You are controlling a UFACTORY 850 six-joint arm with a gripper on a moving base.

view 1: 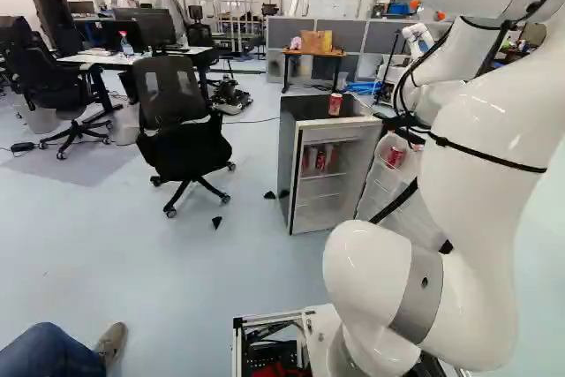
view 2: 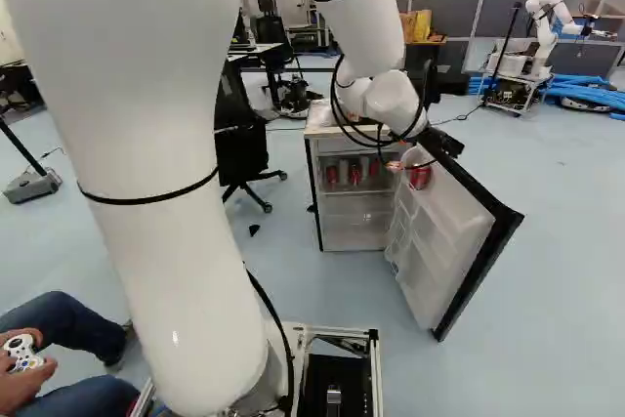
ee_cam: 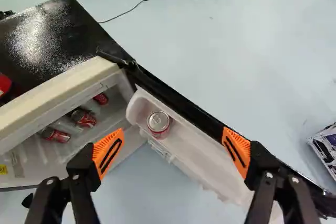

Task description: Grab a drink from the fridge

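My gripper point(view 2: 395, 165) hangs by the top of the opened fridge door point(view 2: 480, 280). In the wrist view the gripper point(ee_cam: 173, 153) is wide open, nothing between its orange pads. A red can point(ee_cam: 158, 123) stands upright in the door's upper bin point(ee_cam: 202, 153), ahead of the gap between the fingers. The fridge point(view 1: 296, 169) holds several red and silver cans; in the wrist view red cans point(ee_cam: 84, 118) show inside, beyond one finger. Another red can point(view 1: 335, 103) stands on the black fridge top point(ee_cam: 68, 35), only partly seen in the wrist view.
An office chair point(view 1: 181, 121) stands left of the fridge, with desks behind. Another robot point(view 2: 547, 26) and blue tubing point(view 2: 591, 93) are at the back right. The door's dark edge point(view 2: 508, 227) juts toward the base. A seated person's legs point(view 2: 68, 339) show beside the base.
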